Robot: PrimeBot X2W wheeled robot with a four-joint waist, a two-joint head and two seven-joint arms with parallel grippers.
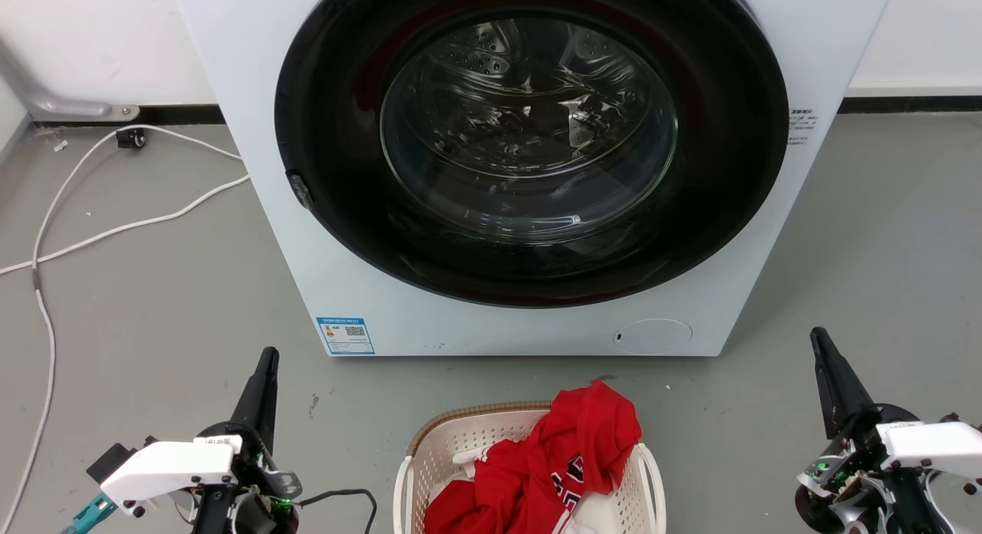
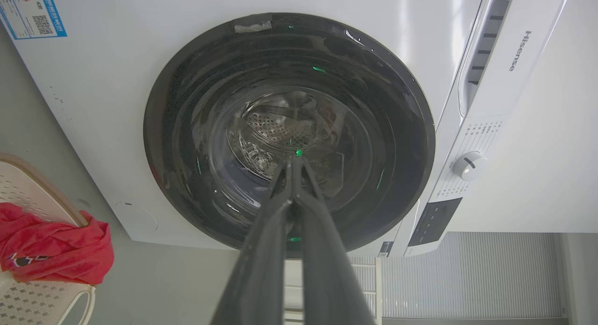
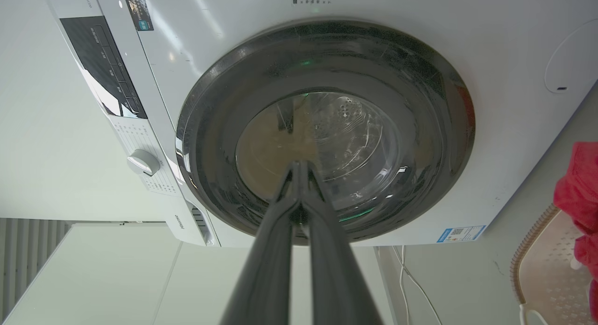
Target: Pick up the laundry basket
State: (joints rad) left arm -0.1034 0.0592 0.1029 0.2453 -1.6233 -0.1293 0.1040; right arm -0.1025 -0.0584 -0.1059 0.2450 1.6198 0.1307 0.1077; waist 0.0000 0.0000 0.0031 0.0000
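A white washing machine [image 1: 430, 331] fills the upper middle of my head view, its round dark door [image 1: 529, 135] closed. A blue label [image 1: 345, 335] sits at its lower left corner. A white cable [image 1: 123, 227] trails across the grey floor [image 1: 153, 319] at left. A red garment [image 1: 552, 465] lies crumpled at bottom centre.
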